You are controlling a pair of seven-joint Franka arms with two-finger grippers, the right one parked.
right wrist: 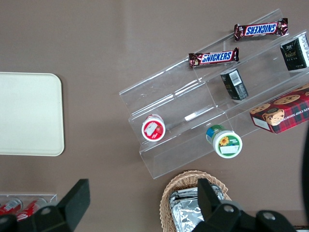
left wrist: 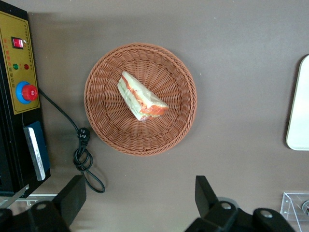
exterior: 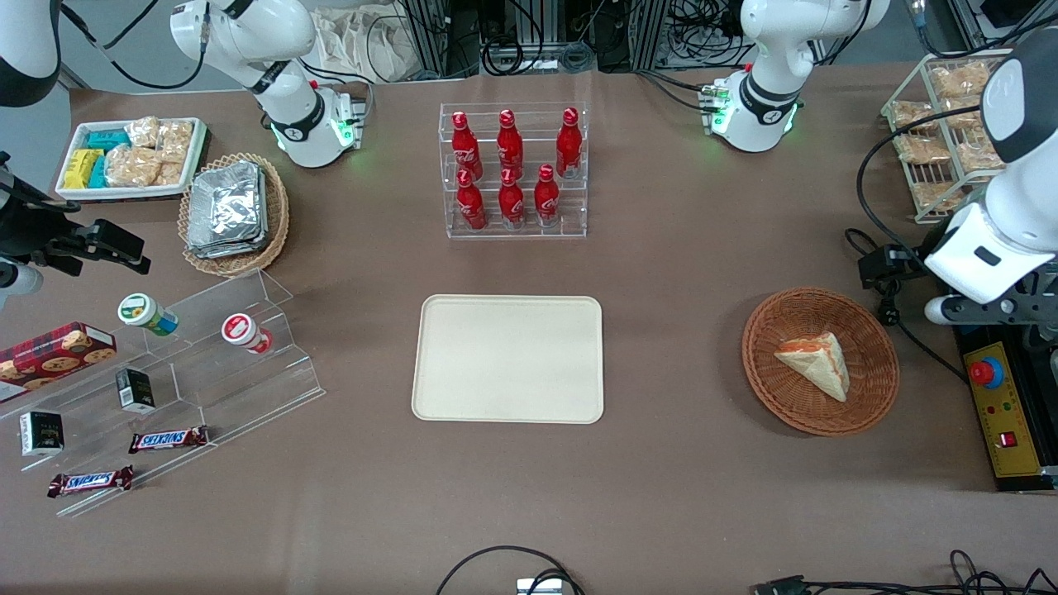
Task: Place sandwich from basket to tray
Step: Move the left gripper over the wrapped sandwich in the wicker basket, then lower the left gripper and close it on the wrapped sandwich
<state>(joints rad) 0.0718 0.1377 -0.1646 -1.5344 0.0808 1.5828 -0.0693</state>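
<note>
your sandwich [exterior: 817,364] is lying on its side in the middle of the round basket [exterior: 876,397], which sits toward the working arm's end of the table, well apart from the cream tray [exterior: 508,359] at the centre, which has nothing on it. your left gripper [left wrist: 140,200] hangs up above the table beside the basket, fingers [left wrist: 205,193] spread wide and holding nothing. just beside the basket there's a yellow control box [exterior: 1000,413] with a red button and a black cable [left wrist: 82,150] looping off it.
</note>
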